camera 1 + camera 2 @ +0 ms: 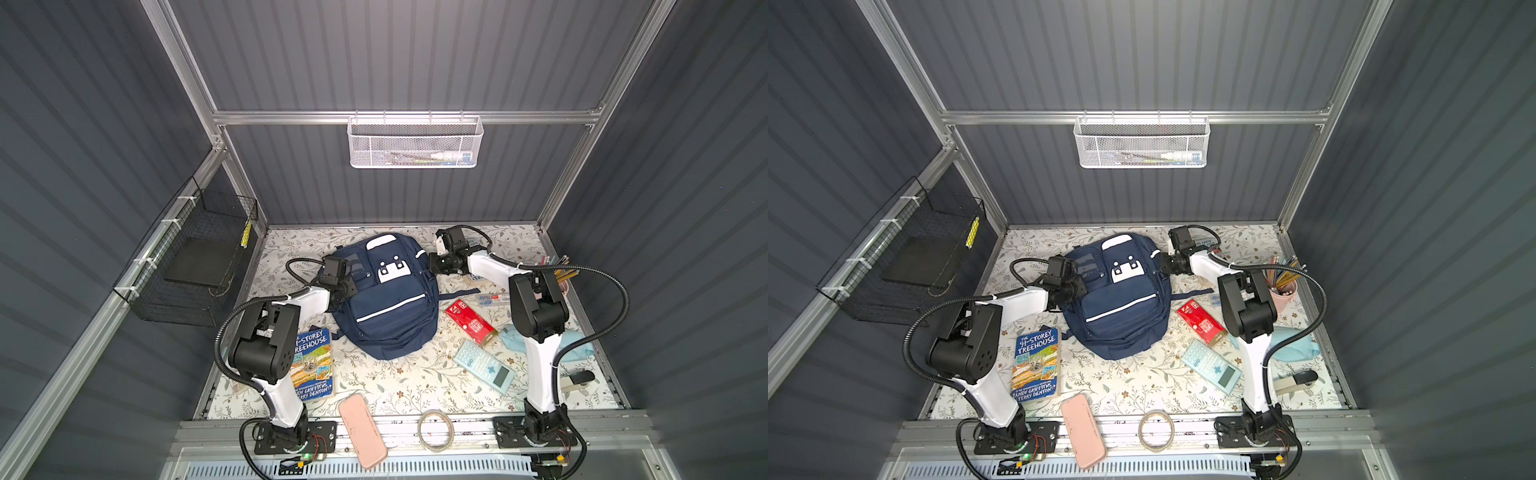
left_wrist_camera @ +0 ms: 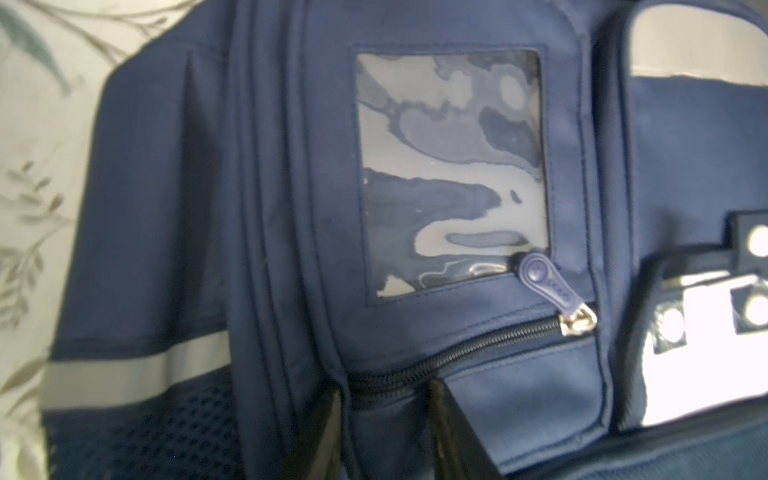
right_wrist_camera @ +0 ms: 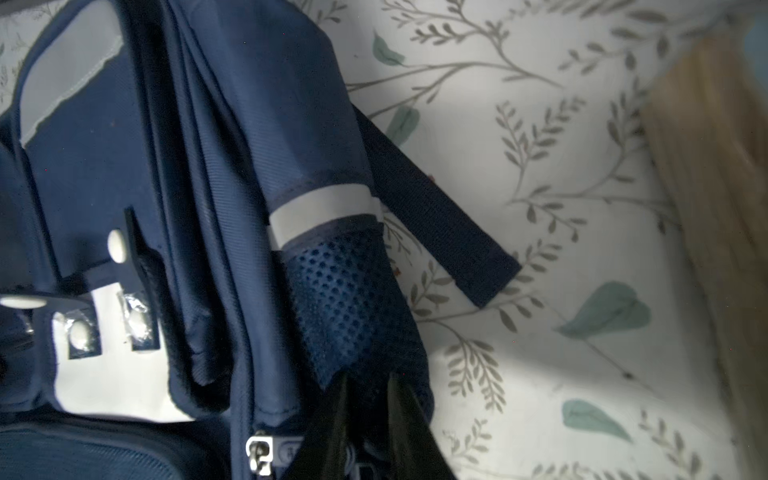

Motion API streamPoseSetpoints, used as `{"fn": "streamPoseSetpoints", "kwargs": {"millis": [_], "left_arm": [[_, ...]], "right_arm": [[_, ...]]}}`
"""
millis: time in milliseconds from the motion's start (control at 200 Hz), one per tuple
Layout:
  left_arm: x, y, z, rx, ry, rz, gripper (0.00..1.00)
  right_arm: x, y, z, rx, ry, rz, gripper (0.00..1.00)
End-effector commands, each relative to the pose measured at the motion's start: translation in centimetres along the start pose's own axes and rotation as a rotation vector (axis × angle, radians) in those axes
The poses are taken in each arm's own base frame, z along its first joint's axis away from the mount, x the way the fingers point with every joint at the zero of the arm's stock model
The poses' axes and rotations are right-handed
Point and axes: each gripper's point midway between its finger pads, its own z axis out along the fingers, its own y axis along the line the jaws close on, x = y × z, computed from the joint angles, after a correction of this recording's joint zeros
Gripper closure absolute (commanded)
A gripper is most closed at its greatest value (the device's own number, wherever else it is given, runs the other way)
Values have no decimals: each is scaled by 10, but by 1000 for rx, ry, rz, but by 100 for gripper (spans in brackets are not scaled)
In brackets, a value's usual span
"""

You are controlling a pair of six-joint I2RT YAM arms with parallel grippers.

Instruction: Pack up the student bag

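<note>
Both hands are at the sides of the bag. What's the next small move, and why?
Probably finish the pinch with both hands before pulling anything. The left hand straddles a zipped seam on the bag with a gap showing. The right hand sits at the mesh pocket, fingers nearly together. The bag lies flat and looks closed, so a firm hold comes first.
</note>
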Motion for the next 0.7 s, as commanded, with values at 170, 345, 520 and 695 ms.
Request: {"fn": "streamPoseSetpoints", "kwargs": {"millis": [170,345,520,695], "left_arm": [[-28,-16,38,1,26,70,69],[-51,-45,51,82,21,58,66],[-72,-72,39,170,2,42,51],[-88,-94,-4,247,-10,58,27]], "right_arm": [[64,11,-18,-83,122,79,78],[81,44,-44,-148,85,75,79],[78,57,-68,-130,42,3,70],[61,46,-99,-33,-31,-156,47]]}}
